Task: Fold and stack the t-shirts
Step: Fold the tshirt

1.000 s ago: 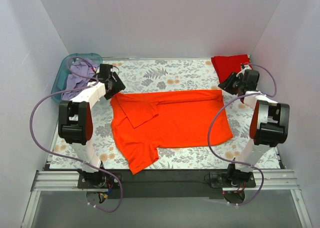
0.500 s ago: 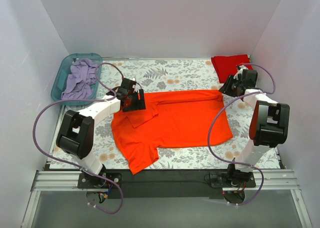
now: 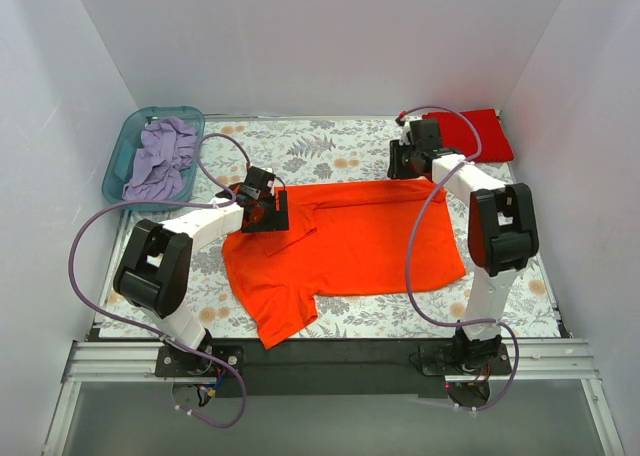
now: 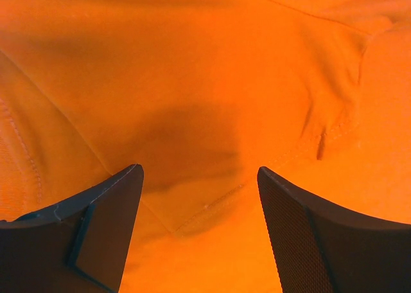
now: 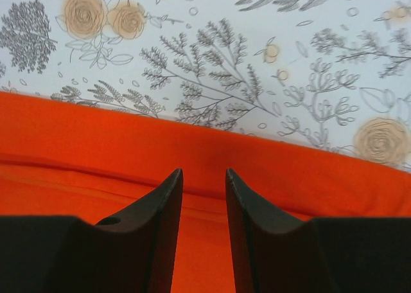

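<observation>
Top external view: the bright orange cloth t-shirt (image 3: pixel 350 246) lies flat on the bench (image 3: pixel 330 144), left gripper (image 3: pixel 268 214) spread wide over its sleeve, right gripper (image 3: pixel 400 166) slightly parted, empty, over its far edge.

Top view, with wrist views for detail. The central t-shirt (image 3: pixel 350 241) lies across the middle of the table (image 3: pixel 340 146), with one sleeve reaching toward the near edge on the left. The corner t-shirt (image 3: pixel 485 131) lies in the far right corner, behind the central one's right end. A bin (image 3: pixel 122 146) stands in the far left corner, with a garment (image 3: pixel 165 156) inside it. The left gripper (image 3: pixel 265 211) (image 4: pixel 199 177) is above the central t-shirt's far left part. The right gripper (image 3: pixel 405 161) (image 5: pixel 203 174) is just inside that shirt's far edge, left of the corner t-shirt, with bare table beyond.
</observation>
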Available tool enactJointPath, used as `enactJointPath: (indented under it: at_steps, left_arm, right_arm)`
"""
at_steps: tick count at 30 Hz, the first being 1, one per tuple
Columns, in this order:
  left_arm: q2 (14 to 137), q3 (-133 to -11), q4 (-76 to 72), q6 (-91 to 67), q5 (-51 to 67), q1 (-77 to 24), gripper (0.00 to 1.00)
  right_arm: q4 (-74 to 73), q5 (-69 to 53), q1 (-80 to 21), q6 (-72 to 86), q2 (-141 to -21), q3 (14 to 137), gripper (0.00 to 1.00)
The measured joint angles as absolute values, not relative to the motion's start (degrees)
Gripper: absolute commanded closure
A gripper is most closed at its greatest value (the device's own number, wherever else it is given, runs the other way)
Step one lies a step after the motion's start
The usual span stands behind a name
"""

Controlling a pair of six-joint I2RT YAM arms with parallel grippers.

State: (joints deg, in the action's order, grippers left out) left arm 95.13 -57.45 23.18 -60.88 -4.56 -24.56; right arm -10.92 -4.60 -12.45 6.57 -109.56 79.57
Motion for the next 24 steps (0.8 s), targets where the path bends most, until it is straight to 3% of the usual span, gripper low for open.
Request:
enactJointPath:
  at_steps: [9, 24]
  left_arm:
    - [95.13, -57.45, 22.46, -60.88, -6.52, -24.56, 0.29]
    - [95.02, -57.45, 22.31, -60.88, -6.66, -24.56, 0.29]
  right_arm:
    - [-17.34, 0.19, -18.06, 5.56, -116.51, 84.55, 0.6]
    - [-22.61, 3.07, -20.38, 4.19, -116.84, 84.58, 0.61]
